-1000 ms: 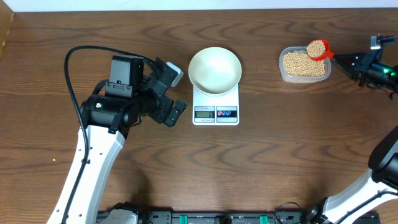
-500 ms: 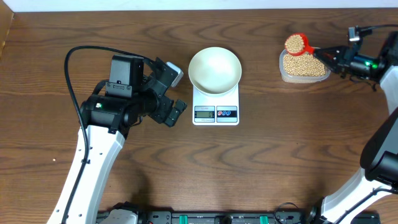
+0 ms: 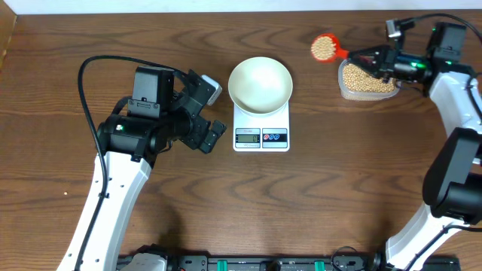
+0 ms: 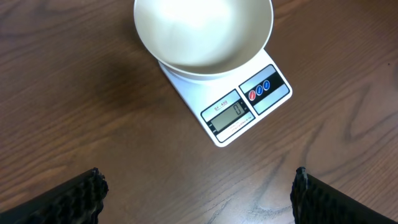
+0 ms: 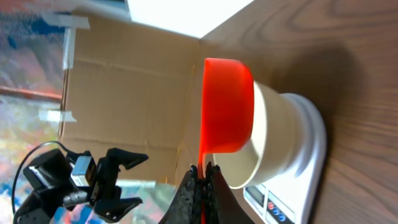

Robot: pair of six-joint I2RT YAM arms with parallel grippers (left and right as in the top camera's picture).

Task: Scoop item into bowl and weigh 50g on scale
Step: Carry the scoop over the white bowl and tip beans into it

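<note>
Pinched fully shut on the thin handle of the red scoop, the right gripper holds it by the far end, so the cup reaches well ahead of the fingers and can get over a rim without the arm crowding it. The cup sits open side up and roughly level, heaped with beans, which looks meant to prevent spilling in transit. It hangs over bare table, just off the clear tub that holds the main supply of beans, and short of the bowl. That bowl is empty and rests centred on the scale, so whatever is tipped in gets weighed as it lands; in the left wrist view the display appears to read zero, suggesting the bowl's weight is already cancelled out. The left gripper hovers left of the scale with its jaws spread wide and nothing between them, and its camera looks down on the display, probably to watch the reading.
</note>
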